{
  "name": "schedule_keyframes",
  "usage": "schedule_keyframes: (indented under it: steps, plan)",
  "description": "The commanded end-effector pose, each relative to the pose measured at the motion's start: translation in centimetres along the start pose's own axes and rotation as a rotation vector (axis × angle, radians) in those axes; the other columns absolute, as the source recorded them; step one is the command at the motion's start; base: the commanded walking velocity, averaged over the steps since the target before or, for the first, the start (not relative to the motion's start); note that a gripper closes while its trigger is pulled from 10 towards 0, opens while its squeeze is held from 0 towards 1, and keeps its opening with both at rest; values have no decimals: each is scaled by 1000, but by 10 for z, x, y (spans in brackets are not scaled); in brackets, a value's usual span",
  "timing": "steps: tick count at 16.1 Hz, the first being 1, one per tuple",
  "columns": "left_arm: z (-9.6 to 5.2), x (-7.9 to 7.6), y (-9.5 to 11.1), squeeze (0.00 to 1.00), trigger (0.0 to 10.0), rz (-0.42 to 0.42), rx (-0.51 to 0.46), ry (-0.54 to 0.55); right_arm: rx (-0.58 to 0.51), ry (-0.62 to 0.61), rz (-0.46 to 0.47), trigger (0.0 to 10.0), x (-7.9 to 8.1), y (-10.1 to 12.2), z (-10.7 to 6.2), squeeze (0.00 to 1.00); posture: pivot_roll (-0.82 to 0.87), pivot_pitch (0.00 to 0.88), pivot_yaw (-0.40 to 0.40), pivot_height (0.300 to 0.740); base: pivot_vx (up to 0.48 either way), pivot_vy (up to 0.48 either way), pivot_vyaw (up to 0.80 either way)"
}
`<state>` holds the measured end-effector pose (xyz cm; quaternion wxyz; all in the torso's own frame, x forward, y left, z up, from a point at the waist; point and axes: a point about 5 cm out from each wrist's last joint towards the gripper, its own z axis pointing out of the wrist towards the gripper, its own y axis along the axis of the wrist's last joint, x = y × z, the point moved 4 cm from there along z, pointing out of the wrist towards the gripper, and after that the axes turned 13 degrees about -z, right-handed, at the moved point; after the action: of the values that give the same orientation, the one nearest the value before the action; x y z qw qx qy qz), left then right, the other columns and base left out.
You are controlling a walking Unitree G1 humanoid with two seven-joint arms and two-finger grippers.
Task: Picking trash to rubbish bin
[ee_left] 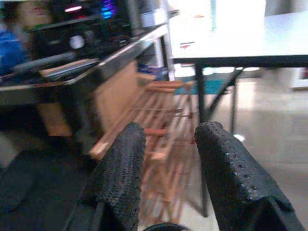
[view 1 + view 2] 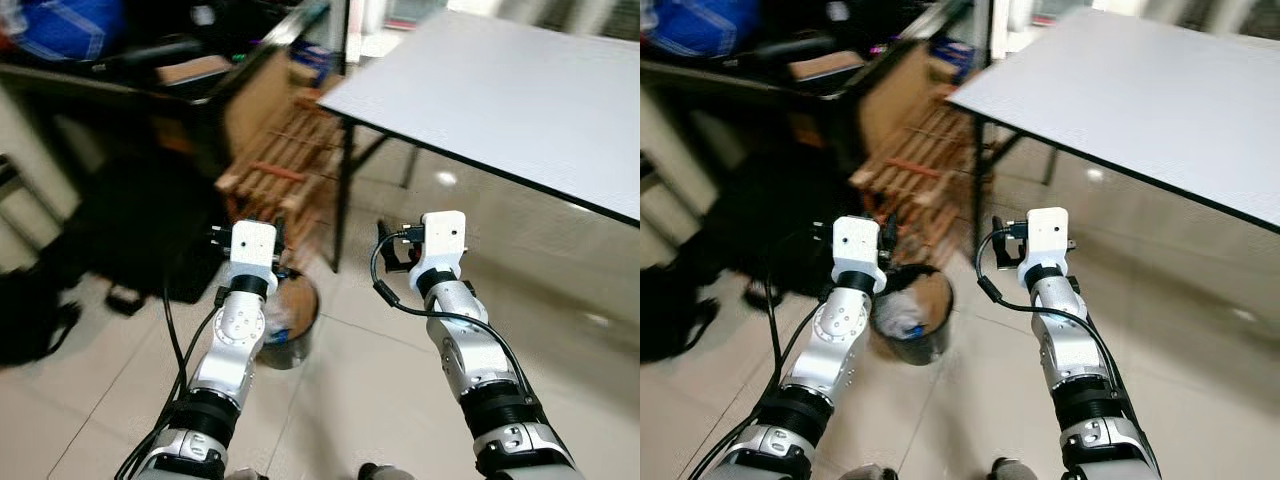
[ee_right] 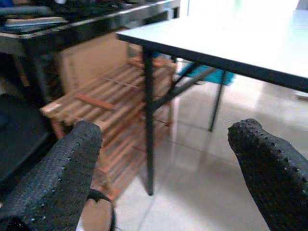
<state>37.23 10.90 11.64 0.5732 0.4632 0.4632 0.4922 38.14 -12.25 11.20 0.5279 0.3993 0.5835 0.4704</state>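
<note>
One rubbish bin (image 2: 912, 320): round, dark, lined with a bag, holding pale crumpled trash (image 2: 902, 318) with a blue scrap; it stands on the tiled floor (image 2: 970, 400) beside a table (image 2: 1160, 100) leg. Left claw (image 1: 166, 163): raised near the bin, fingers slightly parted, gripping nothing. Right claw (image 3: 171, 163): just right of the bin, fingers spread wide, empty. One slatted wooden rack (image 2: 285, 170) leans behind the bin, under a dark desk (image 2: 150, 75).

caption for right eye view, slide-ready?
Both claws, left claw and right claw, raised and open near the rubbish bin beside a grey table.
</note>
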Motion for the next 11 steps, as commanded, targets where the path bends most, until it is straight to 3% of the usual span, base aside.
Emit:
schedule_keyframes:
  steps: [1, 11]
  plan:
    - [-1, 3, -3, 0, 10000, 3, 10, -3, 8, 7, 2, 10000, 3, -2, -1, 0, -64, 51, 41, 740, 0, 0, -800]
    - [4, -1, 0, 0, 10000, 7, 8, -29, 2, 5, 6, 10000, 7, -1, 0, 0, -87, 24, 57, 740, 0, 0, -789]
